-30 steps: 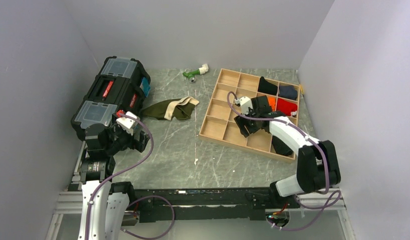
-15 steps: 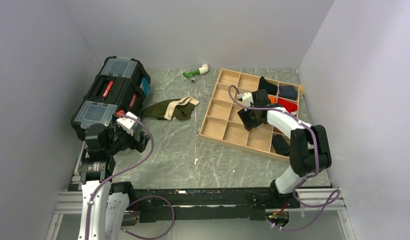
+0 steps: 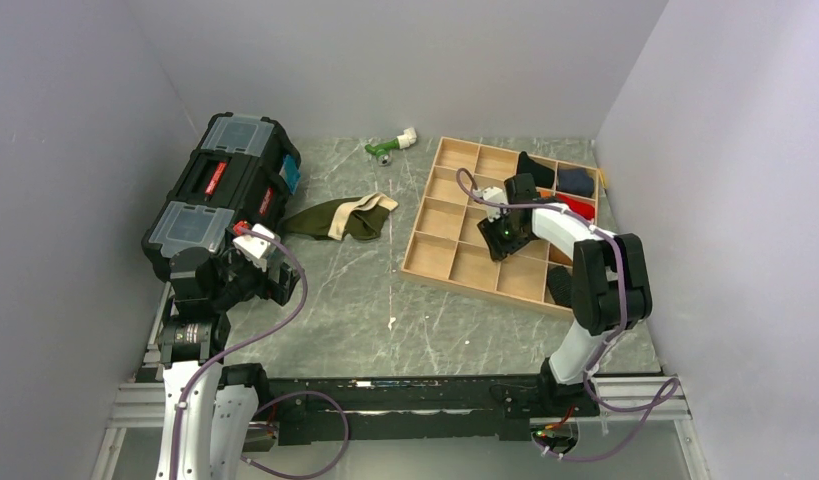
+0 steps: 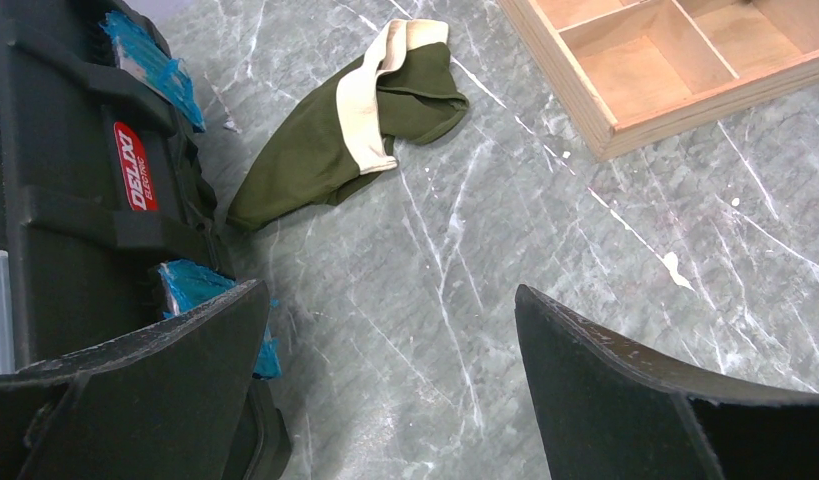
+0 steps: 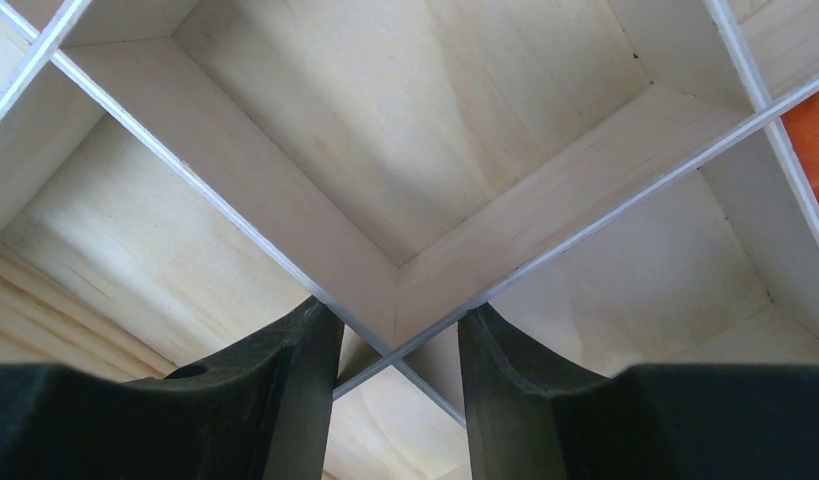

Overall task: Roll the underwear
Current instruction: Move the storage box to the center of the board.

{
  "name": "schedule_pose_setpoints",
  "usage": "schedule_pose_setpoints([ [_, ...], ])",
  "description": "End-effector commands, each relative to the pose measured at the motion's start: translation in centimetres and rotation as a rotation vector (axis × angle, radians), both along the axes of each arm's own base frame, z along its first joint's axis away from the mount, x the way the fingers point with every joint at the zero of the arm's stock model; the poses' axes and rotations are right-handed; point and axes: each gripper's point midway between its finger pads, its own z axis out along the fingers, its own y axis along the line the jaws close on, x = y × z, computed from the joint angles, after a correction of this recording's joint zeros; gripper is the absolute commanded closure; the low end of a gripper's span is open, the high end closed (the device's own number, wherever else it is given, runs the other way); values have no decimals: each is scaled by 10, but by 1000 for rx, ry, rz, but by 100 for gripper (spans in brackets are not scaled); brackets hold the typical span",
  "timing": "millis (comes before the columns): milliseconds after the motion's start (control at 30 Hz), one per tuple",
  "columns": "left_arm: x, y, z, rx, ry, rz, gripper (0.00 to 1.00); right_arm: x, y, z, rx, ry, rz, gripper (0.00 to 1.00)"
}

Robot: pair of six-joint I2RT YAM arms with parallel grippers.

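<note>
Left gripper (image 4: 390,300), spread wide, is placed nearer.
Underwear (image 4: 335,140) is seen at its 12 o'clock, lying 7-to-1; right gripper (image 5: 397,312), closed on a divider, is found over the tray (image 4: 705,105).

a grey-green, white-veined stone-look tabletop (image 3: 365,290) carries four things. a black plastic toolbox (image 3: 225,190) with clear lid compartments (a red label on top) lies along the left edge. soft olive-green cloth underwear (image 3: 340,217) with a cream waistband lies crumpled just beside it. a pale wooden compartment tray (image 3: 435,255) sits at right, and a small green-and-white plastic piece (image 3: 390,146) rests near the far wall.
</note>
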Motion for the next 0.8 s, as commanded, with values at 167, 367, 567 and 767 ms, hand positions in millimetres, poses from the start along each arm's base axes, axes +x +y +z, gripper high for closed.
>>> schedule_pose_setpoints([
  [167, -1, -3, 14, 8, -46, -27, 1, 6, -37, -1, -124, 57, 212, 80],
  [367, -1, -3, 14, 8, -44, -29, 1, 13, -73, -8, -221, 87, 234, 85],
  [567, -1, -3, 13, 8, -41, -28, 1, 27, -112, -13, -247, 120, 174, 86],
  [767, 0, -2, 11, 8, -34, -26, 1, 38, -123, -13, -235, 105, 150, 87],
])
